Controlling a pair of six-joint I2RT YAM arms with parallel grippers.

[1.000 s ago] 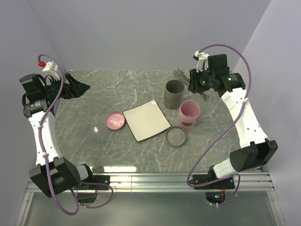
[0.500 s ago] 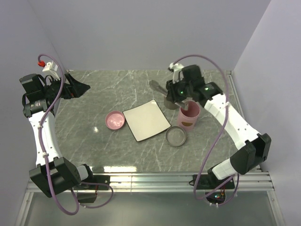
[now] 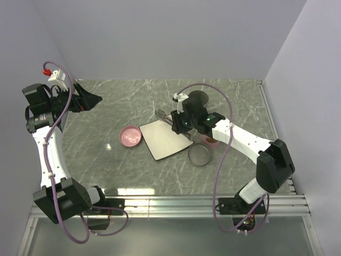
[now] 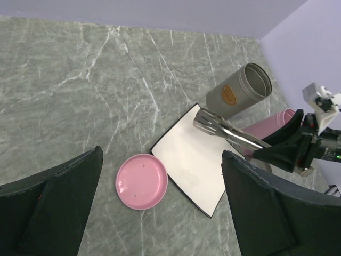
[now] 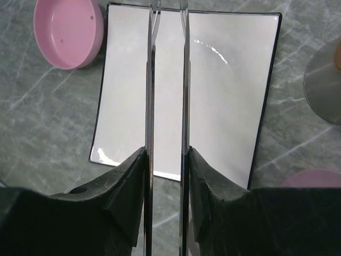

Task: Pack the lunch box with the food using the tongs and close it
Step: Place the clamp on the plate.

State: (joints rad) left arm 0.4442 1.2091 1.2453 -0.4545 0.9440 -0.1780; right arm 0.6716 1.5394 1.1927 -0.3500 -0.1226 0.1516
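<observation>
My right gripper [image 3: 175,122] [image 5: 167,154] is shut on the tongs [image 3: 162,114] [image 5: 151,80], whose two thin silver arms run parallel between the pads. They point out over the empty white square plate [image 3: 165,141] [image 5: 226,96]. In the left wrist view the tongs [image 4: 229,130] hang above the plate's far corner. The lunch box stands in parts: a grey cylinder [image 3: 198,98] [image 4: 240,90] and a pink cylinder [image 4: 269,124], mostly hidden by the right arm in the top view. The food is out of view. My left gripper [image 3: 89,100] [image 4: 161,153] is open and empty at the far left.
A shallow pink dish [image 3: 130,136] [image 4: 141,181] [image 5: 66,32] lies left of the plate. A round grey lid [image 3: 199,154] [image 5: 326,90] lies at the plate's near right. Pale lavender walls close the table on the left, back and right.
The right arm has swung from the back right corner leftward with the tongs, past the cylinders, to above the plate. The left arm has not moved.
</observation>
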